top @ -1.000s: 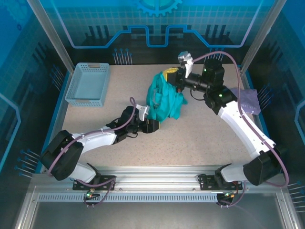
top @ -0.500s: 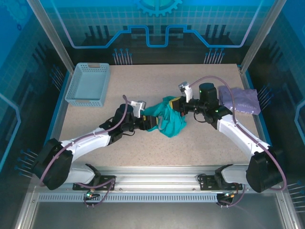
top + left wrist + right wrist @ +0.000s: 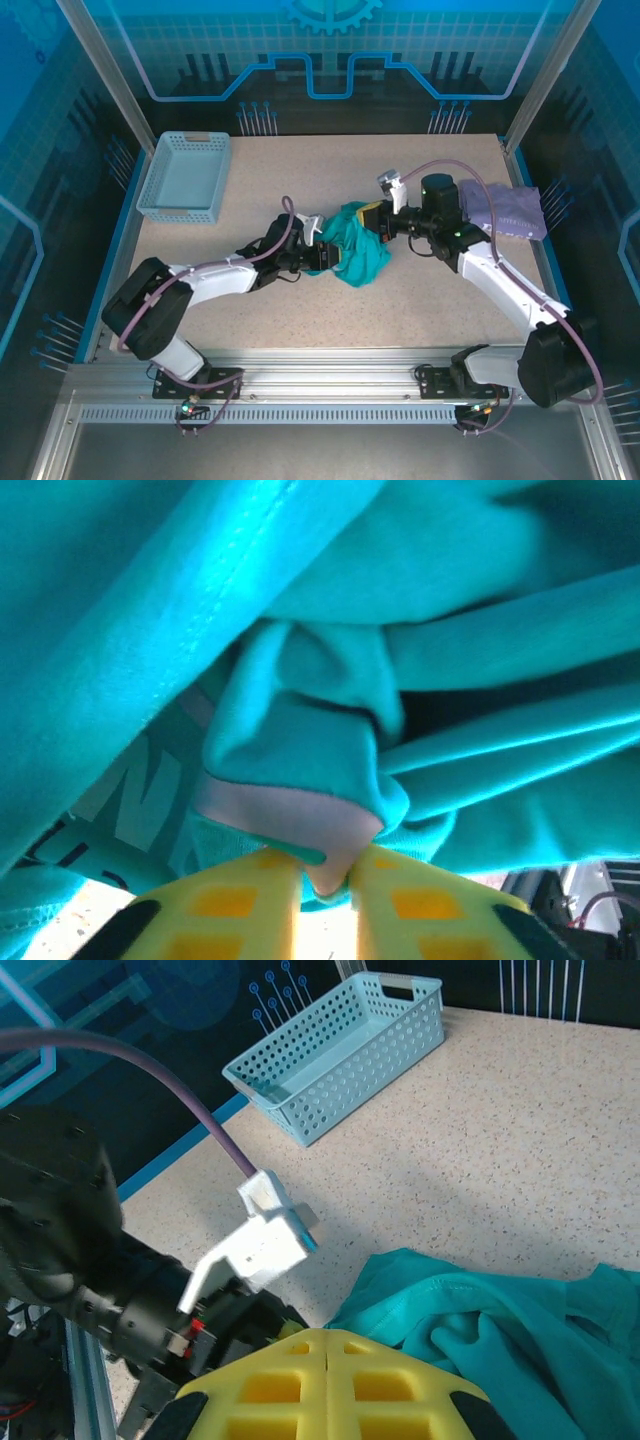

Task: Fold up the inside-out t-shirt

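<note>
teal t-shirt [image 3: 355,250] bunched on surface [image 3: 300,310], right of plastic basket [image 3: 178,212]. left gripper [image 3: 325,880] pinches a fold on its basket side, jaws nearly closed. right gripper [image 3: 328,1345] fully closed at the far side, hold unclear. looks like the spread-out step; next: pull apart, flatten.

Blue basket [image 3: 185,180], lavender garment [image 3: 508,208]

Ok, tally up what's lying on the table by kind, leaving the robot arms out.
Garments: 2 (teal t-shirt, lavender folded garment)
Baskets: 1 (light blue basket)
Total: 3
</note>
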Controlling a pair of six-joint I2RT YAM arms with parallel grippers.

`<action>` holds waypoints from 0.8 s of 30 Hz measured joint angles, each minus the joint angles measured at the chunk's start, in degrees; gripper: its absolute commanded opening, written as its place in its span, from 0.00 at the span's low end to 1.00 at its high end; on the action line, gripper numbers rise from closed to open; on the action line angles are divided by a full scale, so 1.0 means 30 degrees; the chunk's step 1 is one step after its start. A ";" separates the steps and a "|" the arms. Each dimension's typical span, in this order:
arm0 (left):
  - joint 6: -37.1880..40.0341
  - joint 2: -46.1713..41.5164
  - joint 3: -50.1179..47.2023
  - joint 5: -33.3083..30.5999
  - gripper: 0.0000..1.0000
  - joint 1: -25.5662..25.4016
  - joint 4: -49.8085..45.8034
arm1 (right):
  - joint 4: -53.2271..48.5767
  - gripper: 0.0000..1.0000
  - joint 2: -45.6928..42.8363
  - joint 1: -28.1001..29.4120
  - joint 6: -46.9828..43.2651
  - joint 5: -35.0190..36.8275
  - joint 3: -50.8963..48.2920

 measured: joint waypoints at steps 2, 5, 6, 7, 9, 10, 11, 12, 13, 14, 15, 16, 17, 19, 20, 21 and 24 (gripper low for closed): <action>-0.0401 0.0299 -0.0109 0.0131 0.00 0.0415 0.0794 | -0.0146 0.00 -0.0233 -0.0408 0.0452 -0.0131 0.0437; -0.0918 0.0080 -0.0969 0.0189 0.00 0.1712 0.2528 | -0.0131 0.00 -0.0641 -0.1260 0.1348 -0.0495 0.1676; -0.1042 -0.0168 -0.1413 0.0138 0.00 0.2208 0.2922 | -0.0080 0.00 -0.0852 -0.1464 0.1588 -0.0605 0.2208; -0.1078 -0.0474 -0.1821 0.0029 0.00 0.2623 0.3126 | 0.0015 0.00 -0.1086 -0.1537 0.1734 -0.0714 0.2594; -0.1107 -0.1392 -0.2696 -0.0495 0.00 0.3242 0.3359 | 0.0240 0.00 -0.1778 -0.1552 0.1887 -0.0991 0.2907; -0.1100 -0.1749 -0.2973 -0.0692 0.00 0.3322 0.3410 | 0.0277 0.00 -0.2120 -0.1552 0.1909 -0.1071 0.2827; -0.1035 -0.2157 -0.3279 -0.0860 0.00 0.3330 0.3475 | 0.0408 0.00 -0.2448 -0.1559 0.1902 -0.1115 0.2550; -0.1013 -0.2426 -0.3512 -0.0954 0.00 0.3330 0.3534 | 0.0517 0.00 -0.2696 -0.1559 0.1902 -0.1144 0.2149; -0.0954 -0.2572 -0.3701 -0.1020 0.00 0.3286 0.3577 | 0.0634 0.00 -0.2798 -0.1559 0.1902 -0.1195 0.1683; -0.0867 -0.2630 -0.3905 -0.1086 0.00 0.3264 0.3577 | 0.0736 0.00 -0.2798 -0.1574 0.1894 -0.1260 0.1078; -0.0663 -0.2645 -0.4124 -0.1195 0.00 0.3257 0.3483 | 0.0692 0.00 -0.2725 -0.1588 0.1880 -0.1260 0.0423; -0.0481 -0.2674 -0.4357 -0.1326 0.00 0.3257 0.3410 | 0.0670 0.00 -0.2623 -0.1596 0.1829 -0.1209 -0.0219; -0.0313 -0.2761 -0.4714 -0.1545 0.00 0.3257 0.3279 | 0.0525 0.00 -0.2521 -0.1596 0.1749 -0.1129 -0.0925; 0.0066 -0.3133 -0.5399 -0.2033 0.00 0.3257 0.2812 | 0.0066 0.00 -0.2433 -0.1596 0.1610 -0.0925 -0.2084; 0.0270 -0.3417 -0.5734 -0.2295 0.00 0.3257 0.2470 | -0.0204 0.00 -0.2426 -0.1610 0.1537 -0.0831 -0.2557; 0.0554 -0.3781 -0.5996 -0.2594 0.02 0.3257 0.2018 | -0.0379 0.00 -0.2433 -0.1610 0.1464 -0.0721 -0.2907; 0.1348 -0.4845 -0.6186 -0.3424 0.27 0.3089 0.0765 | -0.0597 0.00 -0.2484 -0.1632 0.1392 -0.0459 -0.3687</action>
